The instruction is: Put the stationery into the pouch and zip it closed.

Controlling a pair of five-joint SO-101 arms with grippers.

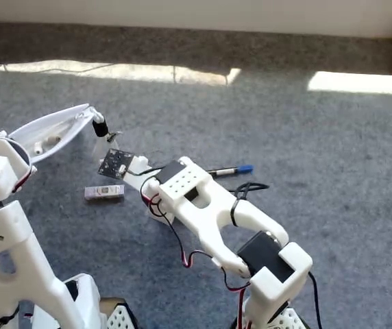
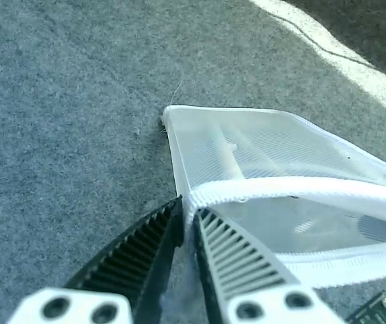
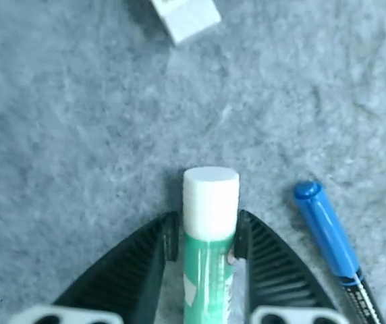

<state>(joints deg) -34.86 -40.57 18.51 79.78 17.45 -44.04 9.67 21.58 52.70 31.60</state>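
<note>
One pouch [image 2: 267,145], one glue stick [image 3: 210,199], one blue pen [image 3: 324,229] and one small white block [image 1: 104,192] are counted on the grey carpet [image 1: 319,137], and two grippers are seen. The glue stick, green-bodied with a white cap, is clamped between the fingers of the right gripper [image 3: 206,233]. The fingers are pressed against both of its sides and the cap sticks out past their tips. The blue pen is laid on the carpet just beside one finger, apart from the glue stick. The white block is seen farther off, ahead of the cap. The white mesh pouch is held at a corner of its rim by the left gripper [image 2: 188,214], whose fingers are closed on the band. A pale item is dimly seen through the mesh but cannot be identified.
</note>
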